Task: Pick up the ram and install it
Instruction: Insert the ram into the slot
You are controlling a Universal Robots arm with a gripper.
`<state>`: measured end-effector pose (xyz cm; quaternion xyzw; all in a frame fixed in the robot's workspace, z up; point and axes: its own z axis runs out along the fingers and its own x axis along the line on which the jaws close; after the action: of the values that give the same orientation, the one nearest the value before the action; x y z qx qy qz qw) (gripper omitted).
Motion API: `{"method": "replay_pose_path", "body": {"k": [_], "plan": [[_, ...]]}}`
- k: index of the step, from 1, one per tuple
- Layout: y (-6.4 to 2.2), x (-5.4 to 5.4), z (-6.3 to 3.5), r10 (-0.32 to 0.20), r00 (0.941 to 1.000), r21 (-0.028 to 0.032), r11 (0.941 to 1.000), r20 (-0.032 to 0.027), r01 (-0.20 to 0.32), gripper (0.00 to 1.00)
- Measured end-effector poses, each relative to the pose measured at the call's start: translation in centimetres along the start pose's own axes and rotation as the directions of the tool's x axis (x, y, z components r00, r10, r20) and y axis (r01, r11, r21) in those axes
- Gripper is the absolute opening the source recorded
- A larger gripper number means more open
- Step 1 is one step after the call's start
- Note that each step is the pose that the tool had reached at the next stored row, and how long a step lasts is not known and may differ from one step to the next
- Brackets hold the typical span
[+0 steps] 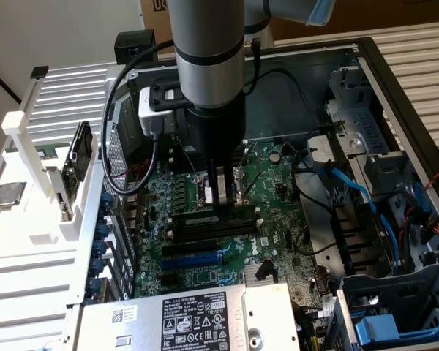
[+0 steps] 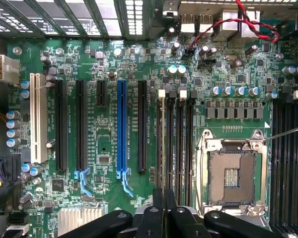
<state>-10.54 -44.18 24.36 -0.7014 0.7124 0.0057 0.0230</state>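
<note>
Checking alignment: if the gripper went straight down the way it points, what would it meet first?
The gripper would likely meet the black memory slots beside the CPU socket first; the gap between looks free, though depth is unclear.

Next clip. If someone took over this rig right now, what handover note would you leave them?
Gripper: hangs just above the memory slots, beside the open CPU socket. Whether it is open or shut cannot be read.
Ram: what looks like it stands in a memory slot beside the CPU socket, right at the gripper.
Done: the ram looks to be in a slot. The other memory slots look empty in the wrist view.
Left: making sure the ram is fully seated in its slot.
</note>
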Motion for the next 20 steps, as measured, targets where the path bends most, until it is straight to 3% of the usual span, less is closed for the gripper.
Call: {"method": "replay_pose_path", "body": {"k": [16,20], "plan": [[-0.04,0.06,0.17,0.000,1.0000,-0.0001,1.0000,-0.0005,0.000,0.12],[-0.04,0.05,0.19,0.000,1.0000,0.0049,1.0000,-0.0001,0.000,0.12]]}}
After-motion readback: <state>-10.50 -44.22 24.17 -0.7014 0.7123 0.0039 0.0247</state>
